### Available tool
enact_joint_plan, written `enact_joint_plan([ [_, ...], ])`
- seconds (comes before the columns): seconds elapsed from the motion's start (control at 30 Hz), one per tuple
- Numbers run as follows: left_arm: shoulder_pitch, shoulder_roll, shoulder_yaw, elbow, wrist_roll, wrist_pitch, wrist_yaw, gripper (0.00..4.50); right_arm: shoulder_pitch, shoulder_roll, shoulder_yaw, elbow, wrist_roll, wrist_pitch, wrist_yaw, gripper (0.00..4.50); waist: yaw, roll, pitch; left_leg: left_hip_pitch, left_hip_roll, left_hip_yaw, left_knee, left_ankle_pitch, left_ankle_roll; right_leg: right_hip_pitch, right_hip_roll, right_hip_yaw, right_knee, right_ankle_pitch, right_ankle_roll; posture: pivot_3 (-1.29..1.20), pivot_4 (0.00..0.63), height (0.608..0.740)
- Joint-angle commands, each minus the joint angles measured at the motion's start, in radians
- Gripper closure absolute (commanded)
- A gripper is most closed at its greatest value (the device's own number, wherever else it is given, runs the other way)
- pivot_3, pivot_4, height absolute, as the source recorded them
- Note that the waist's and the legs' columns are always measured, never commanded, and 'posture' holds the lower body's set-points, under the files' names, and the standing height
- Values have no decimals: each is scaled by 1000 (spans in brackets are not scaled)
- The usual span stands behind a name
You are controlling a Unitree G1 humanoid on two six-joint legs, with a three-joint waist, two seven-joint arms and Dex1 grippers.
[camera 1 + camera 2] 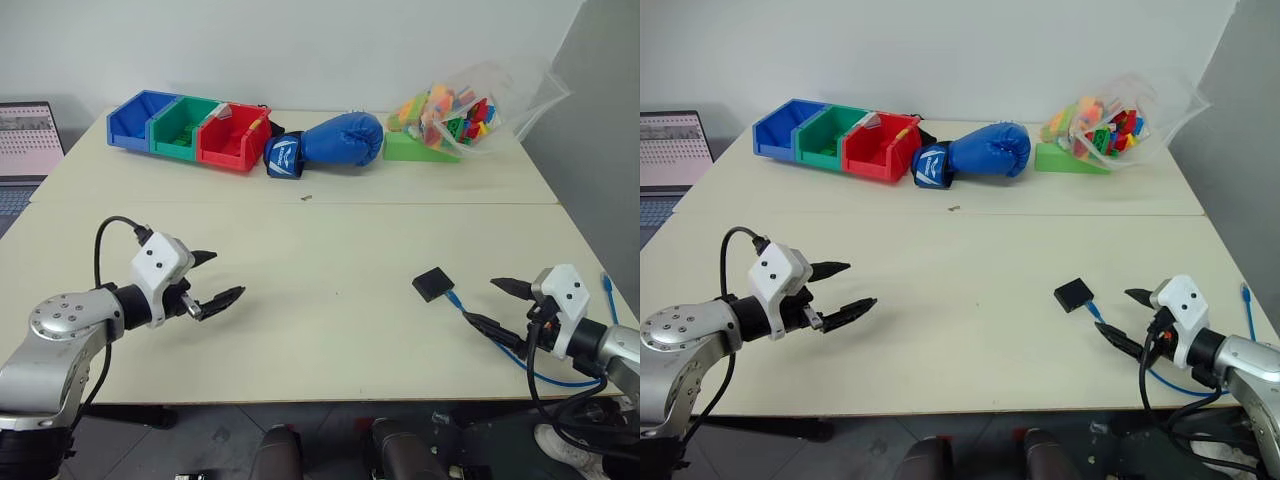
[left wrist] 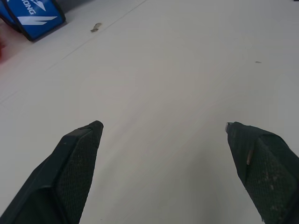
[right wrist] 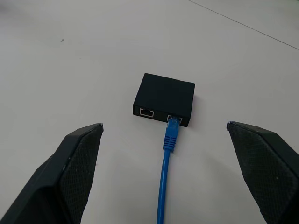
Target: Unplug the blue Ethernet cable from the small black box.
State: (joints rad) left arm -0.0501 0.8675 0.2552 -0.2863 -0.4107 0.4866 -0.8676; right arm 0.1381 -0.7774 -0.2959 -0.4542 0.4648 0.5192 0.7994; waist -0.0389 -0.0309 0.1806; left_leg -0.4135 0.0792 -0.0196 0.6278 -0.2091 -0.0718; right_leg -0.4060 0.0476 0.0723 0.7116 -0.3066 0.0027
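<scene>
The small black box (image 1: pixel 432 284) lies flat on the table's right side. The blue Ethernet cable (image 3: pixel 166 168) is plugged into one of two ports on the box's side and runs back toward the table's front right edge (image 1: pixel 545 375). My right gripper (image 1: pixel 487 303) hovers open just in front of the box, fingers (image 3: pixel 70 172) spread wide on either side of the cable, touching nothing. My left gripper (image 1: pixel 217 277) hangs open over bare table on the left, far from the box.
At the back stand blue, green and red bins (image 1: pixel 190 128), a blue boxing glove (image 1: pixel 330 142) and a clear bag of coloured bricks (image 1: pixel 460 115) on a green wedge. A laptop (image 1: pixel 25 150) sits beyond the table's left edge. A grey wall panel rises at the right.
</scene>
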Motion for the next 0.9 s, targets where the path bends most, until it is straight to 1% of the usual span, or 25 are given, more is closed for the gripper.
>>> enact_joint_plan([
  [0.03, 9, 19, 40, -46, -24, -2, -21, 8, 0, -15, -38, -6, 13, -3, 8, 0, 0, 0, 0, 0, 0, 0, 0, 0, 0, 0, 0, 0, 0, 0, 0, 0, 150, 740],
  [0.33, 10, 12, 31, -40, -16, -13, -27, 8, 8, -18, -30, -9, 5, 7, 7, 0, 1, 0, 0, 0, 0, 0, 0, 0, 0, 0, 0, 0, 0, 0, 0, 0, 150, 740],
  [0.47, 0, 8, 6, -75, -48, 11, -50, 8, 9, -15, -7, -38, -2, 37, -16, 0, 1, 0, 0, 0, 0, 0, 0, 0, 0, 0, 0, 0, 0, 0, 0, 0, 150, 740],
  [0.57, -16, 5, -23, -101, -59, 14, -66, 8, 7, -4, 17, -58, -15, 65, -52, 0, 2, 0, 0, 0, 0, 0, 0, 0, 0, 0, 0, 0, 0, 0, 0, 0, 150, 740],
  [0.63, -38, 2, -60, -113, -54, 3, -80, 8, 1, 12, 50, -63, -47, 85, -103, 0, 2, 0, 0, 0, 0, 0, 0, 0, 0, 0, 0, 0, 0, 0, 0, 0, 150, 740],
  [0.73, -85, -11, -116, -150, -93, 20, -113, 8, 7, 32, 110, -72, -85, 105, -152, 0, 4, 0, 0, 0, 0, 0, 0, 0, 0, 0, 0, 0, 0, 0, 0, 0, 150, 740],
  [0.8, -116, -17, -157, -172, -122, 31, -147, 8, -10, 65, 140, -40, -118, 107, -201, 0, 4, 0, 0, -1, 0, 0, 0, 0, 0, 0, 0, 0, 0, 0, 0, 0, 150, 740],
  [0.9, -148, -13, -214, -182, -128, 29, -194, 8, -47, 114, 168, 24, -167, 96, -267, 0, 1, 0, 0, 0, 0, 1, 0, 0, 0, 0, 0, 0, 0, 0, 0, 0, 150, 740],
])
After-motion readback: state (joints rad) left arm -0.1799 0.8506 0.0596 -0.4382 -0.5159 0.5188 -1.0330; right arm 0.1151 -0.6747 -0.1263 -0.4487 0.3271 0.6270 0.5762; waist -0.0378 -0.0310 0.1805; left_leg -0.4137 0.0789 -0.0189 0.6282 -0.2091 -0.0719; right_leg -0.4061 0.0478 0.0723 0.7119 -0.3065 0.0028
